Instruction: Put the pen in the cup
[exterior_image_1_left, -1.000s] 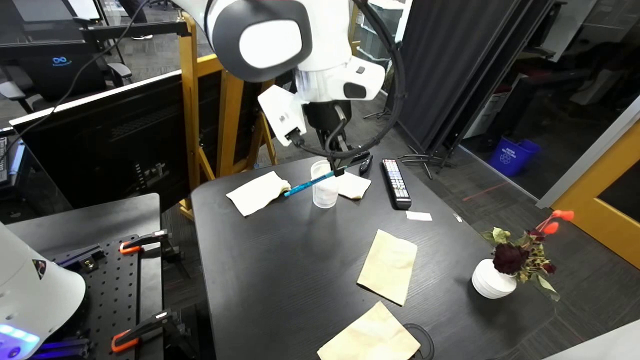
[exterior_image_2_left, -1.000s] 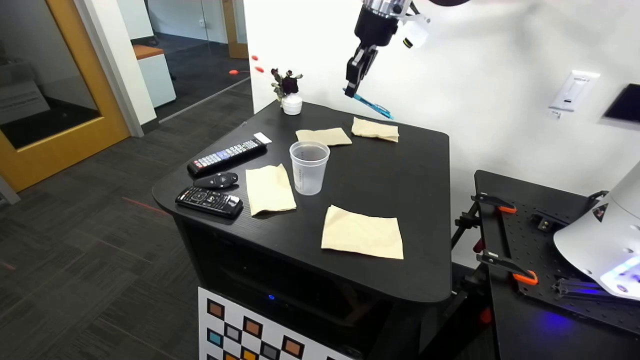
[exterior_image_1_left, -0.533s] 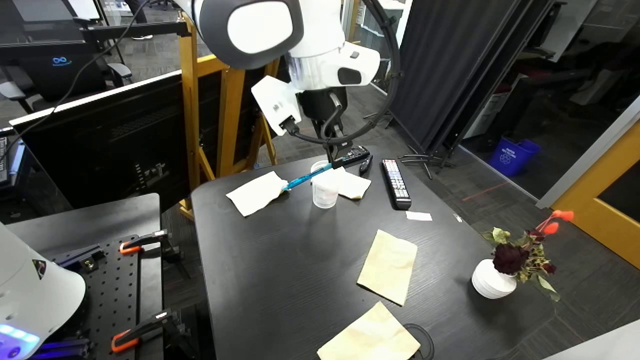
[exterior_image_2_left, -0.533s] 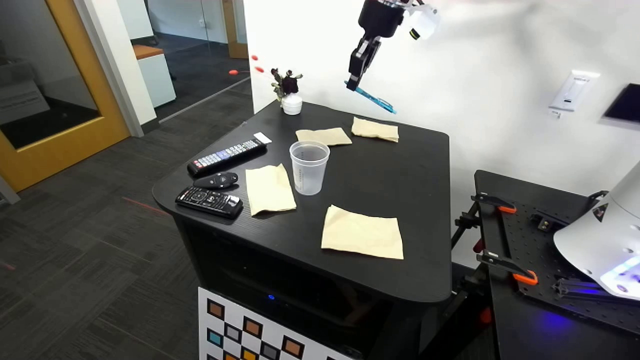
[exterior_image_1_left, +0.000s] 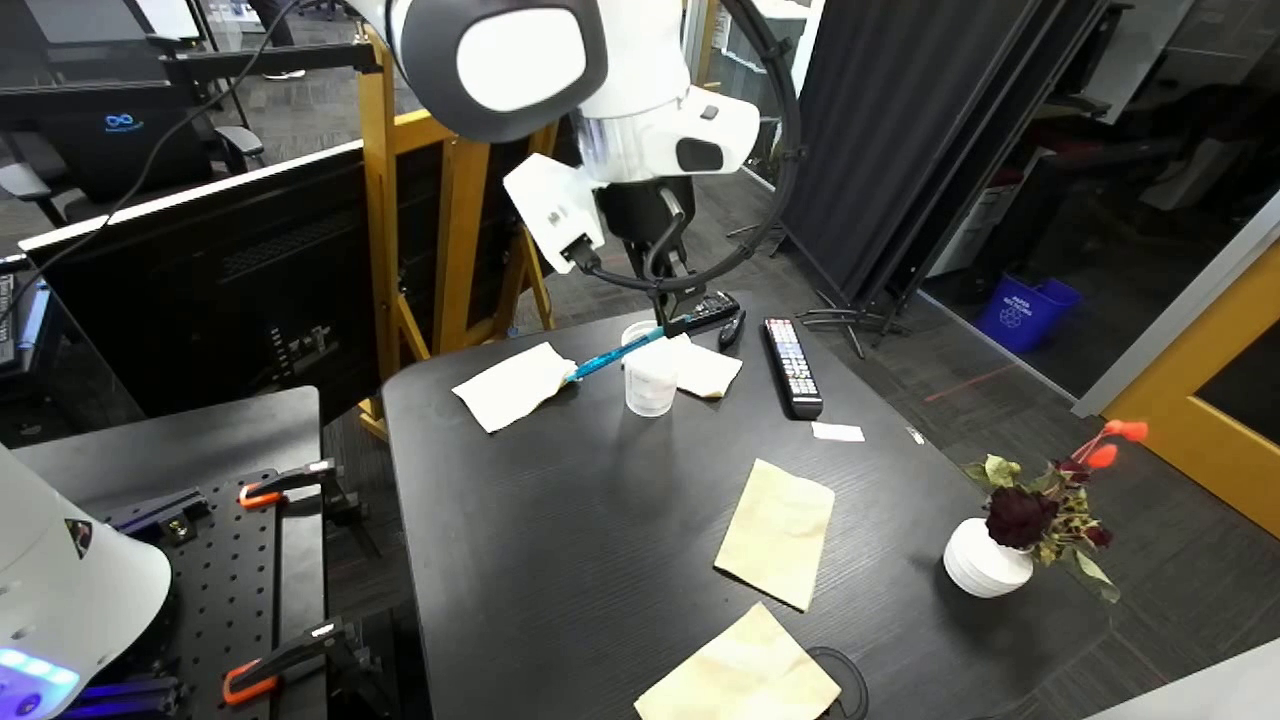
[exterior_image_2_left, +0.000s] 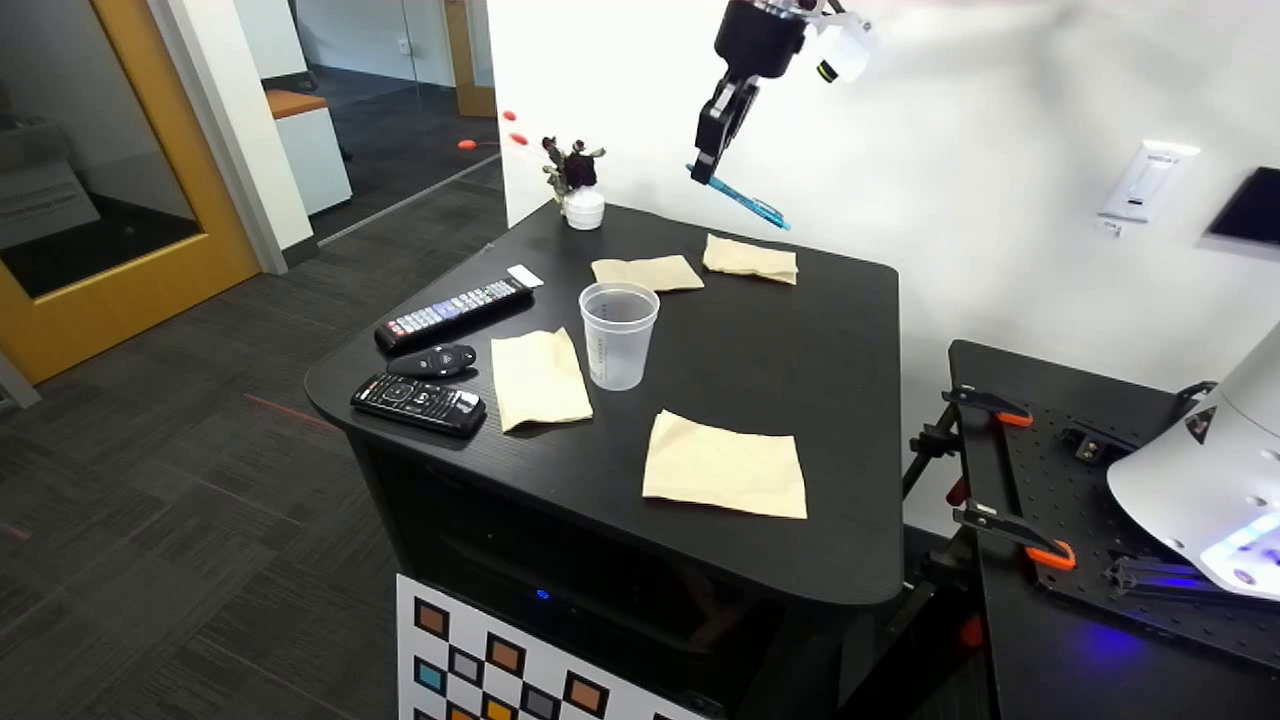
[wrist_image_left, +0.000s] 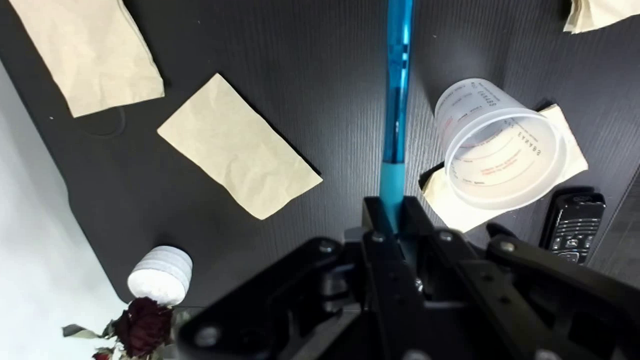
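Note:
My gripper (wrist_image_left: 393, 207) is shut on one end of the slim blue-teal pen (wrist_image_left: 397, 100), whose long free part points away from the fingertips. In an exterior view the gripper (exterior_image_2_left: 703, 172) holds the pen (exterior_image_2_left: 748, 203) tilted, free end lower, well above the table. In an exterior view the pen (exterior_image_1_left: 612, 357) crosses in front of the cup (exterior_image_1_left: 650, 390), with the gripper (exterior_image_1_left: 676, 325) above. The translucent whitish cup (exterior_image_2_left: 617, 345) stands upright and looks empty on the table. In the wrist view the cup (wrist_image_left: 470, 107) lies to the right of the pen, not under it.
Several beige paper napkins (exterior_image_2_left: 725, 465) lie around the cup. Three dark remotes, one long remote (exterior_image_2_left: 455, 315) among them, lie along one table edge. A white pot with dried flowers (exterior_image_1_left: 987, 558) stands near the far side. A white wall (exterior_image_2_left: 950, 120) is behind the table.
Within the past second my gripper rose a little with the pen in it and moved slightly sideways. In the last half second it has hardly moved. The cup stayed put.

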